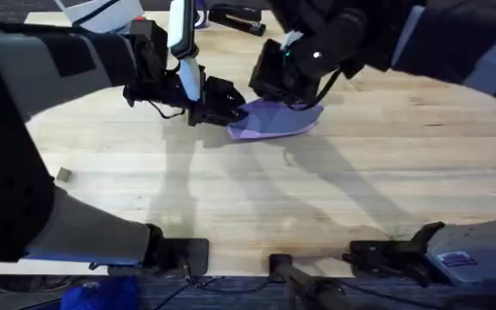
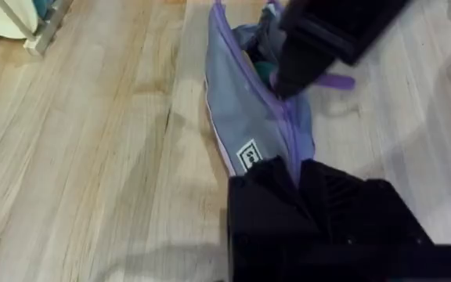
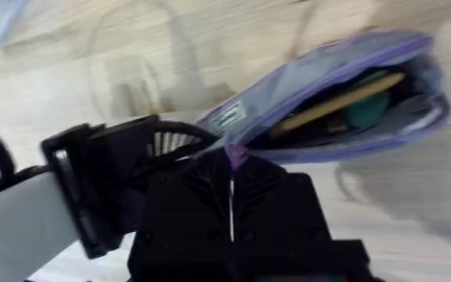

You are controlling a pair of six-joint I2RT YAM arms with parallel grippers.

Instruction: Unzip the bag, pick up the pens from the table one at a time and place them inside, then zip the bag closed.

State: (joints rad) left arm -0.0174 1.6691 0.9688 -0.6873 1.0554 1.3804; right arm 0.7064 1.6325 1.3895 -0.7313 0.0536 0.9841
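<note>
Lilac bag [image 1: 274,120]: twelve o'clock on tabletop [image 1: 248,189], part open, pens [image 3: 343,102] inside.
Left hand [image 1: 222,103]: clenched on bag's nine-o'clock end.
Right hand [image 3: 232,188]: pinching the zipper tab [image 3: 236,157].

The overhead camera looks down and forward from above the arm bases, taking in the whole table [image 1: 231,198]. The left wrist camera sits low and close behind its own gripper [image 2: 300,168], facing along the bag [image 2: 245,110]. The right wrist camera hangs close over the right gripper [image 3: 233,160], looking into the bag's open mouth. All three views share the bag.
</note>
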